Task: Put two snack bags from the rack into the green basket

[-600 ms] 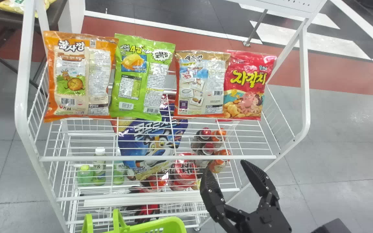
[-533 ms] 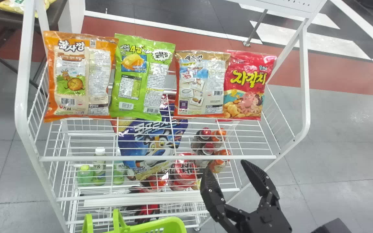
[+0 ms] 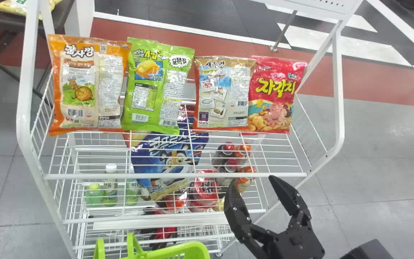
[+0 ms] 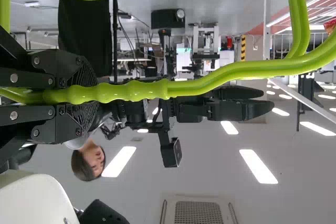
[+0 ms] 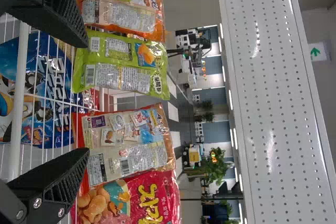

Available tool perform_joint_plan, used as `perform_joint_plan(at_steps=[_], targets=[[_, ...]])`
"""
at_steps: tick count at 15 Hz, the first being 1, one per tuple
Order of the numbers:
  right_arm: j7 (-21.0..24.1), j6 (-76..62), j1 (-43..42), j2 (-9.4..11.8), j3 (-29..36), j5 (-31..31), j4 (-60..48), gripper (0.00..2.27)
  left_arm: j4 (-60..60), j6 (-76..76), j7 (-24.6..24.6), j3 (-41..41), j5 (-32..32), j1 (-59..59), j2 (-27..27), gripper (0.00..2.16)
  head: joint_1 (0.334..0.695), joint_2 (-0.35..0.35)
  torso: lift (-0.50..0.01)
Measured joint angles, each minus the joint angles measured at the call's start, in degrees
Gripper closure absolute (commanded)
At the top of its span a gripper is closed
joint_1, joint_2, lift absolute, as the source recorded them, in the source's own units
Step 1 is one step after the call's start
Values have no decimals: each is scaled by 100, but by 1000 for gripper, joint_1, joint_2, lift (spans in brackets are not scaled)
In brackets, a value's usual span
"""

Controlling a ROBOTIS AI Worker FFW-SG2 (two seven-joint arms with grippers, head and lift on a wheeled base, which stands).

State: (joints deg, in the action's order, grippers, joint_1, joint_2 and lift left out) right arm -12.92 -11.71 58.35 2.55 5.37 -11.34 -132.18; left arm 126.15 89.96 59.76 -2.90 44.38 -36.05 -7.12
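Four snack bags (image 3: 156, 90) line the rack's (image 3: 338, 79) upper shelf, ten to two o'clock in the head view; its front rail (image 3: 174, 176) lies between them and the right gripper (image 3: 253, 181). That gripper has edged slightly toward one, the green basket (image 3: 189, 247), at seven, toward three. From five, the spread, empty claw points up; the left gripper (image 4: 84, 95) clasps the basket's handle (image 4: 144, 91).

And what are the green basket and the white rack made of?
The green basket looks like smooth, glossy plastic: it has one bright colour and moulded-looking slots. The white rack is probably metal with shiny white paint, since its thin bars look stiff and straight.
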Motion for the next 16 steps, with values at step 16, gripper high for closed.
perform_joint_plan(at_steps=[16], targets=[[141,2881,-3606,-37,-43,1081,1444,110,-307,0,175,88,-56,200,-69,1187,695,-350,-3]])
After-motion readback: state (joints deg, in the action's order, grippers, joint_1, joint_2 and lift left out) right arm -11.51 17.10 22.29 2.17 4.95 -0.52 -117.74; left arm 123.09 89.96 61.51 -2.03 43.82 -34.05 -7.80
